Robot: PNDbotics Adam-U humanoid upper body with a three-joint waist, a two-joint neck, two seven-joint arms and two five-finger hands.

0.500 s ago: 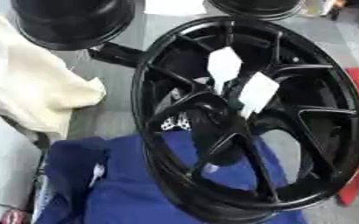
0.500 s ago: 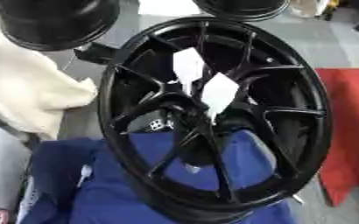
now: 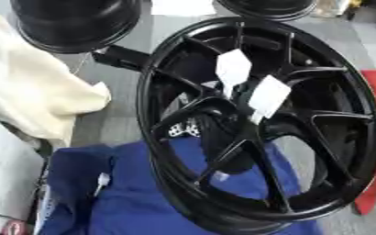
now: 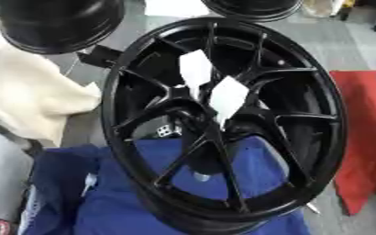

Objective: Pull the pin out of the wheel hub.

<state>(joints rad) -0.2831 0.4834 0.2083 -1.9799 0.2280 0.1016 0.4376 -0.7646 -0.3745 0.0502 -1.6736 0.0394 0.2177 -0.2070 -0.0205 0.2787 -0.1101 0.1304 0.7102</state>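
While no hand shows, the black wheel hub (image 3: 259,124) leans tilted on a blue cloth (image 3: 135,202).
Two white tags (image 3: 251,82) hang at its centre; the pin cannot be made out, nor any fingers.

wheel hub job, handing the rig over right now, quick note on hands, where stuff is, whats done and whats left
Hands: neither the left nor the right shows in either eye view.
Things: the black wheel hub stands tilted on a blue cloth, with two white tags hanging near its centre. A cream cloth lies to its left.
Done: cannot tell; no pin can be made out.
Left: find the pin and pull it.
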